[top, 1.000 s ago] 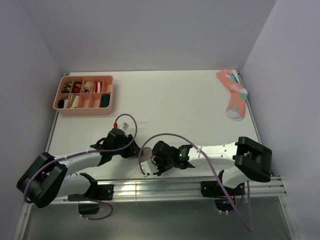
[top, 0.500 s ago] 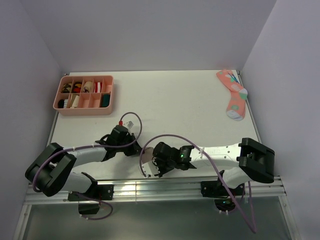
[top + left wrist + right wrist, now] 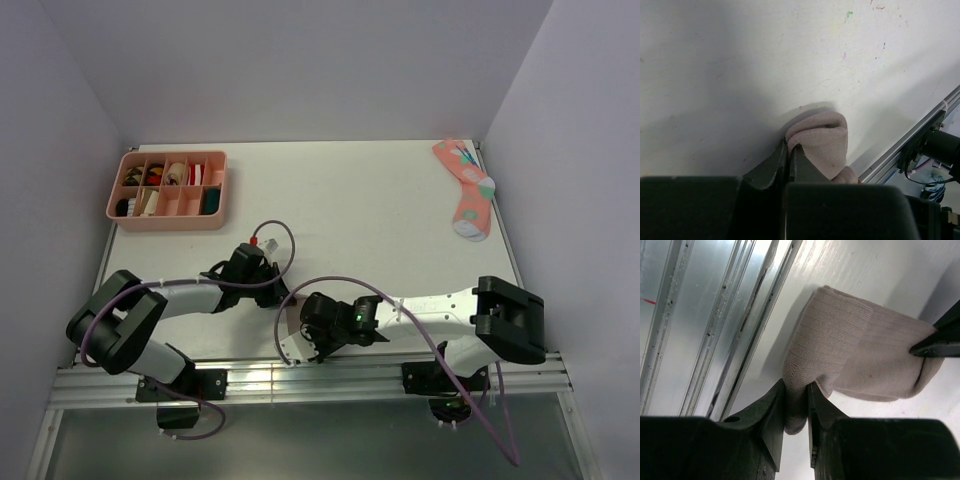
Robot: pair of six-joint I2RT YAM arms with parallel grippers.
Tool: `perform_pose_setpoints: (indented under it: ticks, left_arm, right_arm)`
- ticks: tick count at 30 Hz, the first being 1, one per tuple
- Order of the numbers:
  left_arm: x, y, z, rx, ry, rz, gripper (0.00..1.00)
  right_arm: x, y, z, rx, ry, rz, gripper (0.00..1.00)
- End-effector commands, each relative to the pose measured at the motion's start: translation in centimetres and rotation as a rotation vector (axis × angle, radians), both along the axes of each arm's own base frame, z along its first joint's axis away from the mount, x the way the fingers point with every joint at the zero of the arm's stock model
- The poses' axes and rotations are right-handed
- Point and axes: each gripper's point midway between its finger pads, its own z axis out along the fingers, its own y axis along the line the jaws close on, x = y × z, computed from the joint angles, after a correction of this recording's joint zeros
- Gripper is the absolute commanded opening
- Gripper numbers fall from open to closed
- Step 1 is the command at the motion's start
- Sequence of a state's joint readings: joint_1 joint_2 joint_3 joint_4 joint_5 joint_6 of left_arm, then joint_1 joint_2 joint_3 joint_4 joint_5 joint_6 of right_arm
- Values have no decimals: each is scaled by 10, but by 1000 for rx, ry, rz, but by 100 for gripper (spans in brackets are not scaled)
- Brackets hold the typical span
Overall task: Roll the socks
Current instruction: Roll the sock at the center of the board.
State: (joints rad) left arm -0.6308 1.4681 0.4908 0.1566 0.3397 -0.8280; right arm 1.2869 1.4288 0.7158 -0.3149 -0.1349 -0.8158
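A taupe-brown sock point(image 3: 822, 140) lies bunched at the table's front edge between my two grippers. In the top view only a small patch of it point(image 3: 291, 316) shows. My left gripper point(image 3: 788, 146) is shut on a fold at one end of the sock; in the top view the left gripper point(image 3: 283, 298) is just left of the right one. My right gripper point(image 3: 796, 390) is shut on the other end of the sock point(image 3: 865, 360), close to the front rail, and appears in the top view point(image 3: 300, 338). The dark green sock is in the pink tray.
A pink compartment tray point(image 3: 118, 205) with small items stands at the back left. A coral-pink spotted sock point(image 3: 468, 195) lies at the back right. The aluminium rail point(image 3: 330, 375) runs along the table's front edge, right beside the right gripper point(image 3: 715, 315).
My left gripper has moved right, toward the right gripper, with the sock end in it. The right gripper has shifted slightly toward the front edge. The sock is more bunched.
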Motion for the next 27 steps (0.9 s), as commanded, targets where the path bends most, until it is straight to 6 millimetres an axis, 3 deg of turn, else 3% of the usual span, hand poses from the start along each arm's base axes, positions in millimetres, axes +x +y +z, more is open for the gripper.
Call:
perform_pose_setpoints:
  ticks: [1, 6, 13, 14, 19, 27]
  left_arm:
    - [10, -7, 6, -24, -59, -28, 0]
    - [7, -11, 6, -46, -69, -60, 0]
    - [13, -19, 10, -80, -95, -69, 1]
    - [14, -20, 11, -84, -99, -69, 1]
    - [19, -21, 15, -82, -123, -51, 1]
    - [29, -23, 16, -85, -137, -21, 2]
  right_arm:
    - [-5, 12, 4, 9, 93, 4, 20]
    - [8, 17, 11, 20, 191, -36, 22]
    - [7, 6, 10, -60, 432, -67, 22]
    - [2, 13, 19, -39, 484, -42, 22]
    - [-1, 0, 18, -129, 646, -90, 22]
    - [13, 7, 23, -130, 825, -209, 22]
